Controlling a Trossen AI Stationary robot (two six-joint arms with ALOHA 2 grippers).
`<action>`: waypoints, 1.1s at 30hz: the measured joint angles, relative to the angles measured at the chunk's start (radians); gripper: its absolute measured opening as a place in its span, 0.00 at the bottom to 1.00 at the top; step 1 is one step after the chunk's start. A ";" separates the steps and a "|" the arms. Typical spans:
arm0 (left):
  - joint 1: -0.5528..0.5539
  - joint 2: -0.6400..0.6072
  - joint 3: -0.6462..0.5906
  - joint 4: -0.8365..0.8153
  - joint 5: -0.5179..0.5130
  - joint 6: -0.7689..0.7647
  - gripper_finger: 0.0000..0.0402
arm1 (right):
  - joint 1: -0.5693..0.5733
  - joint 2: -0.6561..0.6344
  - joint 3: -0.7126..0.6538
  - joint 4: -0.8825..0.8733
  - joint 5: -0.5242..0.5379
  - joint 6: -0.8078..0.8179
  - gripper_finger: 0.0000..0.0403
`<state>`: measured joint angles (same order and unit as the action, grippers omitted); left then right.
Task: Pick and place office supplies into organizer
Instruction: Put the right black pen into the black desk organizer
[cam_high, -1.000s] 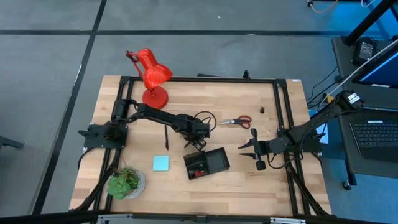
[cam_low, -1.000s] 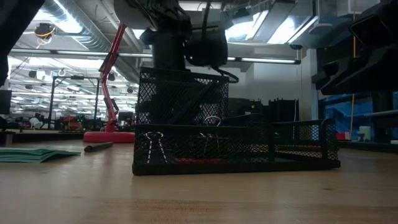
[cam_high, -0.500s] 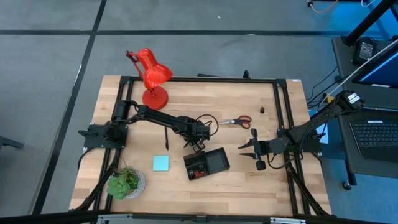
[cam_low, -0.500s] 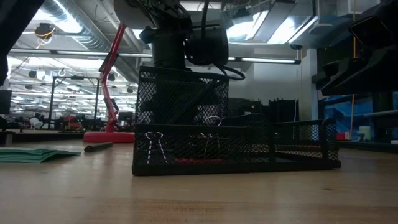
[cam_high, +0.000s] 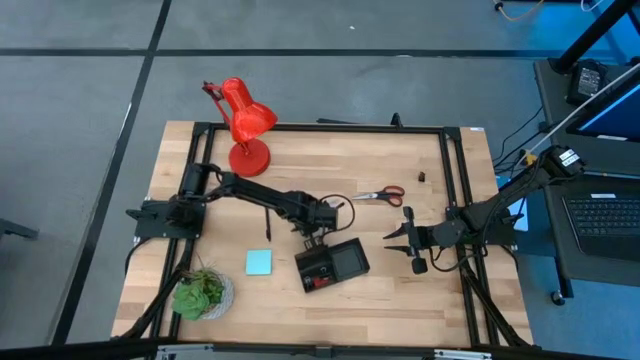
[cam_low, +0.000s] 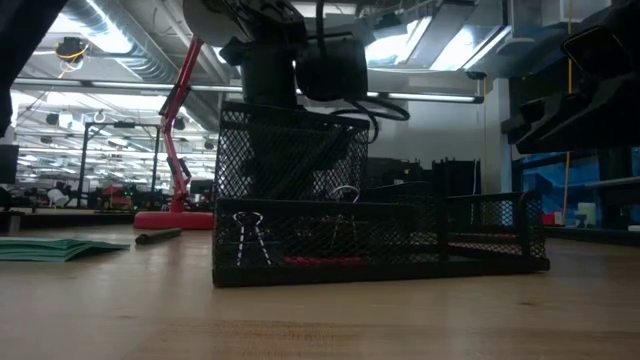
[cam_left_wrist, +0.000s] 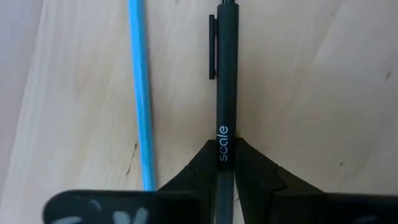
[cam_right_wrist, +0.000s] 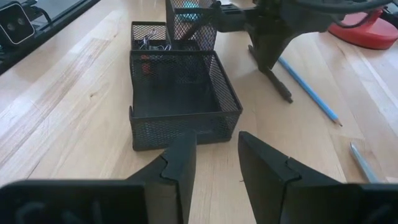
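Note:
My left gripper (cam_high: 319, 226) sits at mid-table just beyond the organizer (cam_high: 332, 262), shut on a black pen (cam_left_wrist: 224, 81). A light blue pen (cam_left_wrist: 142, 99) lies on the wood beside it. The black mesh organizer (cam_low: 380, 235) holds binder clips (cam_low: 247, 235) and a red piece (cam_low: 320, 259). Red-handled scissors (cam_high: 380, 195), another black pen (cam_high: 267, 222) and the light blue notepad (cam_high: 259, 262) lie flat on the table. My right gripper (cam_right_wrist: 214, 163) hovers open to the organizer's right. My left gripper pinches the black pen between its two fingers at the printed end of the barrel (cam_left_wrist: 223, 163). The fingers come from above, and the pen runs on forward out of them. I cannot tell whether its far end touches the wood (cam_right_wrist: 277, 84).
A red desk lamp (cam_high: 243, 125) stands at the far left and a potted plant (cam_high: 203, 292) at the near left corner. A tiny black item (cam_high: 421, 177) lies near the far right. Bare wood shows between the organizer and the near edge.
My left gripper has moved a little toward the near edge and the organizer, and has just shut on the black pen. My right arm has kept still.

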<state>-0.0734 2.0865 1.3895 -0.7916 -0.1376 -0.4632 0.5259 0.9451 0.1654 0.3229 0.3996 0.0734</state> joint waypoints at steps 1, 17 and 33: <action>-0.003 0.000 0.000 0.000 -0.006 0.019 0.09 | 0.000 0.000 0.000 0.000 0.000 0.000 0.30; -0.046 -0.061 0.007 -0.094 -0.066 0.058 0.08 | 0.000 0.000 0.000 0.000 0.000 0.003 0.30; -0.073 -0.119 0.011 -0.180 -0.102 0.023 0.08 | 0.000 0.000 0.000 -0.003 0.000 0.021 0.30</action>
<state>-0.1459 1.9678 1.4002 -0.9713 -0.2394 -0.4398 0.5256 0.9447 0.1654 0.3199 0.3996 0.0944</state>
